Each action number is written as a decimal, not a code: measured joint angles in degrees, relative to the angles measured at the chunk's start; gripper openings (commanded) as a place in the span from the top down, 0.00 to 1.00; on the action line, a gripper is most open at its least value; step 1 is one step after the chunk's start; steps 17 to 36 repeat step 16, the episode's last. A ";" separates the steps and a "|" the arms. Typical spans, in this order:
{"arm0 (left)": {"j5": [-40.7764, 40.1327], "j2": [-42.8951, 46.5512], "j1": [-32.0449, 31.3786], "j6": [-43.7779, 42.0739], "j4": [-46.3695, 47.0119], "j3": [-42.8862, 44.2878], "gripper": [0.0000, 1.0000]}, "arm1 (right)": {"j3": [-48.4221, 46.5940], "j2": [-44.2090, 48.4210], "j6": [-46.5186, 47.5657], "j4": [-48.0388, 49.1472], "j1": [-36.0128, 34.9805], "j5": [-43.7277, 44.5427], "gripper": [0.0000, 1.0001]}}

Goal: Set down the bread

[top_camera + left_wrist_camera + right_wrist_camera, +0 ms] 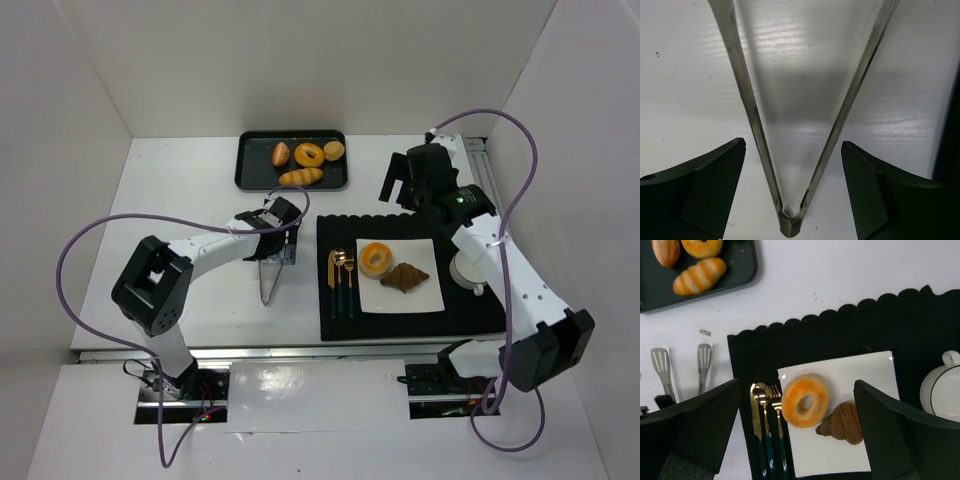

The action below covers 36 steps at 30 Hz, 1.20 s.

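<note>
A ring-shaped bread (pixel 376 259) and a brown croissant (pixel 404 277) lie on the white square plate (pixel 425 300); both show in the right wrist view, ring (pixel 805 400) and croissant (pixel 842 423). Several more breads, among them a striped roll (pixel 301 177), lie in the black tray (pixel 247 170). Metal tongs (pixel 268 285) lie on the table. My left gripper (pixel 280 255) is open above them and touches neither arm; in the left wrist view (pixel 793 142) the tongs' hinge (pixel 790 225) shows between the fingers. My right gripper (pixel 395 183) is open, empty, high above the plate (pixel 796 384).
The plate sits on a black scalloped placemat (pixel 470 315), with gold cutlery (pixel 342 283) to its left. A white cup (pixel 468 270) stands right of the plate. White walls close in the table on three sides.
</note>
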State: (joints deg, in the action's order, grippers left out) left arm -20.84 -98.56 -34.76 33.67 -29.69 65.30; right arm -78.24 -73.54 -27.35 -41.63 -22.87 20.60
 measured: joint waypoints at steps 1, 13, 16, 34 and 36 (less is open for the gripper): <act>0.61 -0.76 0.63 0.02 -0.09 0.68 0.09 | 0.00 -1.01 -0.04 -0.09 0.04 -0.55 0.00; 3.19 9.35 2.91 -2.32 -5.57 13.75 0.07 | 1.22 -10.19 -1.99 -2.56 0.81 -1.77 0.00; 4.26 15.39 4.50 -3.32 -6.10 14.47 0.07 | 3.39 -10.29 -2.38 -1.86 1.33 -1.84 0.00; 4.26 15.39 4.50 -3.32 -6.10 14.47 0.07 | 3.39 -10.29 -2.38 -1.86 1.33 -1.84 0.00; 4.26 15.39 4.50 -3.32 -6.10 14.47 0.07 | 3.39 -10.29 -2.38 -1.86 1.33 -1.84 0.00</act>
